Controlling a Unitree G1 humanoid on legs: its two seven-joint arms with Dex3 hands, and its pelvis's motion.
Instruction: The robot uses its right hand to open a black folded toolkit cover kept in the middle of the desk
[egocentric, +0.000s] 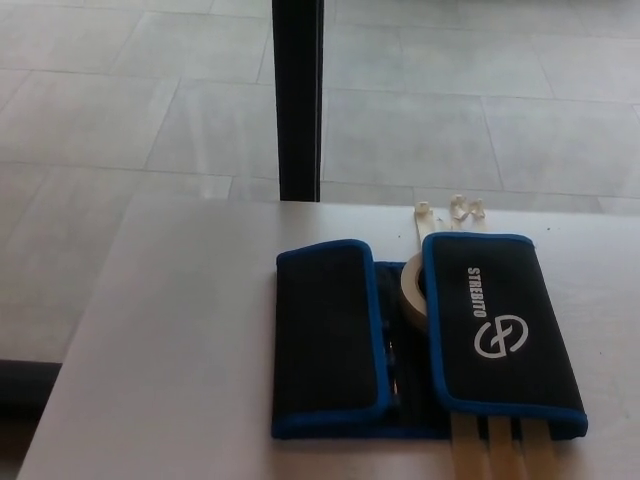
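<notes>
**Folded toolkit lies shut on pale tabletop, no robot hand in sight**

A black fabric toolkit (425, 340) with bright blue piping lies on a white tabletop (180, 340), toward its right half and close to the near edge. Two flaps are folded inward over its middle: a plain left flap (325, 340) and a wider right flap (500, 335) printed in white with the word "STREBITO" and a round logo. A narrow gap between the flaps shows the dark interior. One roll of cream tape (412, 290) lies flat in that gap near the far end, partly tucked under the right flap. Three pale strips (500, 455) stick out from under the near edge of the right flap and run off the picture's bottom. Beyond the far edge of the toolkit, a few small whitish pieces (452, 210) lie on the tabletop; what they are cannot be made out. One black post (298, 100) rises behind the tabletop against a grey tiled floor (480, 120). Neither robot hand appears, so their state cannot be told.
</notes>
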